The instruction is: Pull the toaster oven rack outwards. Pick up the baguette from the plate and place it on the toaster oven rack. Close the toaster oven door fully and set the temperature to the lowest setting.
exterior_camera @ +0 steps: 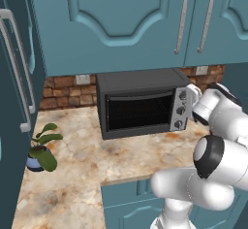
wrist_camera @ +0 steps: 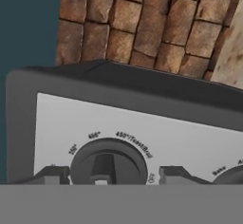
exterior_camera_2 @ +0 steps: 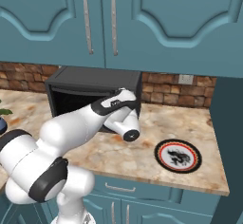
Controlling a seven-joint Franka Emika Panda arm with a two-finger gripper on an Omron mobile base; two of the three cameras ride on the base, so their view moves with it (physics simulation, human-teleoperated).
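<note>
The toaster oven door was shut. The hand sat open around the temperature knob. Next it had to pinch and turn it to the lowest mark.

The left base cam looks down from behind the arm at the toaster oven, seeing its front & knob side. The right base cam looks at the same toaster oven from the other side, w/ the plate to its right. The hand cam sits very close to the oven's silver control strip, facing a knob.
</note>
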